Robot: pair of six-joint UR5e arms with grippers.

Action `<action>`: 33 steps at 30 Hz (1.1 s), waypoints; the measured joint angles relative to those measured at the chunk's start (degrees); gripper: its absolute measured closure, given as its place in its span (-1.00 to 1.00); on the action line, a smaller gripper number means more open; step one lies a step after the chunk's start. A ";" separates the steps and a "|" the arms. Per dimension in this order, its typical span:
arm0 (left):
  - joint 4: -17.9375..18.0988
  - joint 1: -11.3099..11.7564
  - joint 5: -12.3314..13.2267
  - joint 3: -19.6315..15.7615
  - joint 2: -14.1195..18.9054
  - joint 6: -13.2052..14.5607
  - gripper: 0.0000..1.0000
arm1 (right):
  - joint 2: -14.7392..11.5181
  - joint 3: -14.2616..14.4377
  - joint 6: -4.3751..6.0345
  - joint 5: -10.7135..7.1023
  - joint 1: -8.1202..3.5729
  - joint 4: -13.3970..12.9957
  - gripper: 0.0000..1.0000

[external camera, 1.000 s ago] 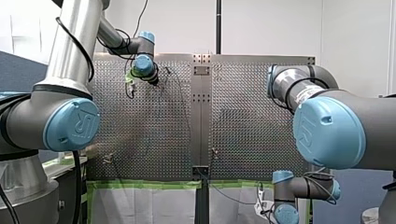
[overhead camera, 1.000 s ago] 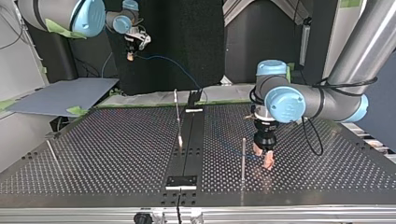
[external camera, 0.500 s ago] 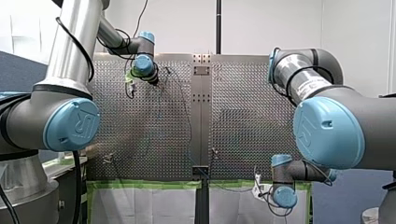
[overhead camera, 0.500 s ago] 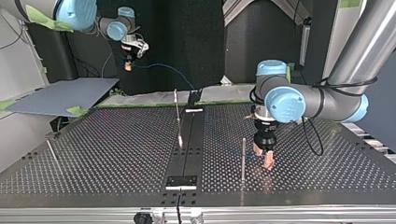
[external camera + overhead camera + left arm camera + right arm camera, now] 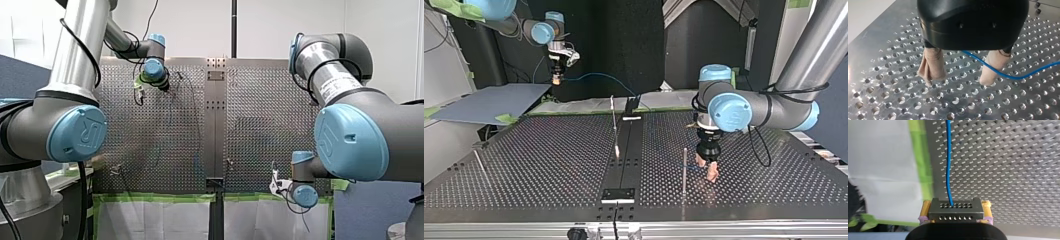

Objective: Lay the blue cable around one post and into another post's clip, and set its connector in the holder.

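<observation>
Blue cable [image 5: 948, 165]: thin, smooth and single-strand. One end goes into the top face of a small grey metal block connector [image 5: 955, 216] that has rows of round holes.

My right gripper [image 5: 956, 207] is clamped on that block, a yellow pad pressed on each side. In the top view it hangs pointing down, off the perforated metal table [image 5: 549, 150], out past the edge lined with green tape and above surface height.

My left gripper [image 5: 958, 82] points straight down over the table, near the opposite edge. Its beige-padded fingers [image 5: 933, 65] are spread apart and grip nothing, with the tips at or just off the surface; I can't tell if they touch.

Cable run: it leaves the connector straight ahead along the right gripper's axis and crosses the taped edge onto the table. In the top view it arcs sideways toward the middle of that edge. At the left gripper it comes out from under the black body between the fingers, crosses the front of one finger, and runs out sideways just above the table.
</observation>
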 joint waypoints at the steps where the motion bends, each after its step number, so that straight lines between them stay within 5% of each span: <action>1: 0.00 0.00 0.00 -0.01 0.00 0.00 -1.00 | -0.54 0.06 -0.04 -0.04 0.00 -0.08 1.00; 14: 0.00 0.02 0.05 0.00 -0.02 -0.10 -1.00 | -7.34 1.82 0.65 -0.13 -0.75 -2.46 1.00; 24: -0.02 0.01 0.01 0.00 -0.01 -0.09 -1.00 | -12.35 1.90 -0.11 -0.25 -0.60 -4.55 1.00; 33: -0.09 0.01 0.08 0.00 -0.02 -0.06 -1.00 | -10.08 1.91 -0.77 -0.08 -0.06 -6.52 1.00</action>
